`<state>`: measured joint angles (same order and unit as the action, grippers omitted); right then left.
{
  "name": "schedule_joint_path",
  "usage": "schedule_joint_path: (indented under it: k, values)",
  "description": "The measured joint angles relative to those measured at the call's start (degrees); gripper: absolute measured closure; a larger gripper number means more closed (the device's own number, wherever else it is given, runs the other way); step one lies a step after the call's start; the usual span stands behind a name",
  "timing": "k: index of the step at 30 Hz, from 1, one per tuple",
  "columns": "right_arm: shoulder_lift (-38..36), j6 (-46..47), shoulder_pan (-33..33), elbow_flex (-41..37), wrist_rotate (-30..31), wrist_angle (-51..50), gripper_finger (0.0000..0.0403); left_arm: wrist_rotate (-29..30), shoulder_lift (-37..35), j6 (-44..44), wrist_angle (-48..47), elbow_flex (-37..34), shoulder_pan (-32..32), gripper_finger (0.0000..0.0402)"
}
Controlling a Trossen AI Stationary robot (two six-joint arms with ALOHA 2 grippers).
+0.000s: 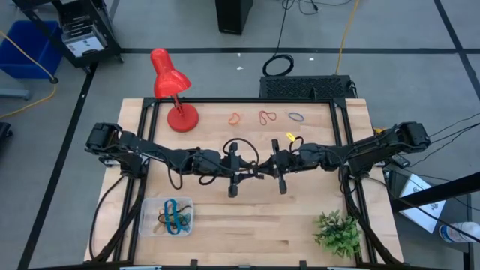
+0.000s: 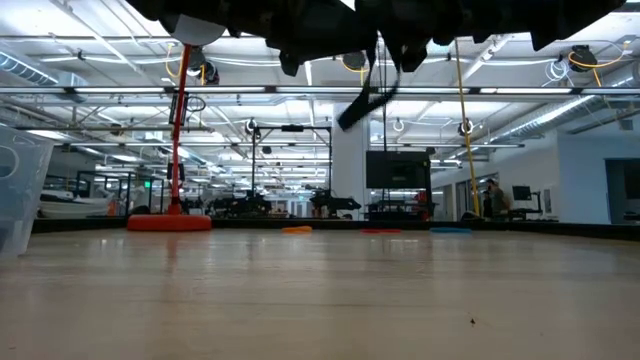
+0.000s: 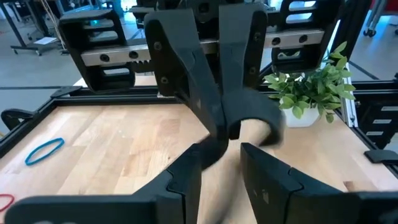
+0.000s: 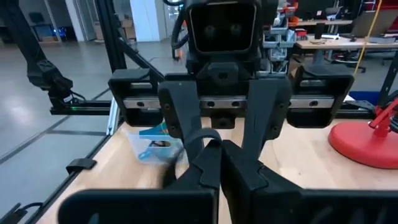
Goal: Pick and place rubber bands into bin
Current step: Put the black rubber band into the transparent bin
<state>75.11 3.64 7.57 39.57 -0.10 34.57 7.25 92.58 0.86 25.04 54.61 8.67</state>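
Here the two arms meet nose to nose above the middle of the wooden table [image 1: 247, 217], both lifted clear of the boards. The left gripper [image 1: 244, 169] and the right gripper [image 1: 271, 168] face each other, and a black rubber band [image 3: 249, 118] hangs between them. In the right wrist view the right gripper's [image 4: 219, 163] fingers are pressed together on a strand of that band, which loops around one finger of the left gripper facing it. In the left wrist view the left gripper [image 3: 221, 158] has its fingers partly apart, and the band arches across the far gripper's closed tips; whether the left fingers truly pinch the band I cannot tell. From the low view the band [image 2: 362, 100] dangles as a dark strip under the joined grippers, well above the tabletop. The clear bin [image 1: 166, 216] sits near the front left corner of the table with blue and dark bands [image 1: 174, 217] already inside. Three more bands lie in a row toward the back edge: an orange band [image 1: 235, 118], a red band [image 1: 267, 117] and a blue band [image 1: 297, 117]. A yellow tag is on the cable just behind the right gripper. A red desk lamp [image 1: 172, 90] stands at the back left, and a small green plant [image 1: 337, 232] at the front right.
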Motion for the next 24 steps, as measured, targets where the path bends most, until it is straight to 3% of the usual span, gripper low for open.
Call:
schedule_joint_path:
  k: [24]
  values:
    - [0.0, -0.5, 0.0, 0.0, 0.0, 1.2, 0.0403, -0.1, 0.0, -3.1, 1.9, 0.0, 0.0, 0.0291]
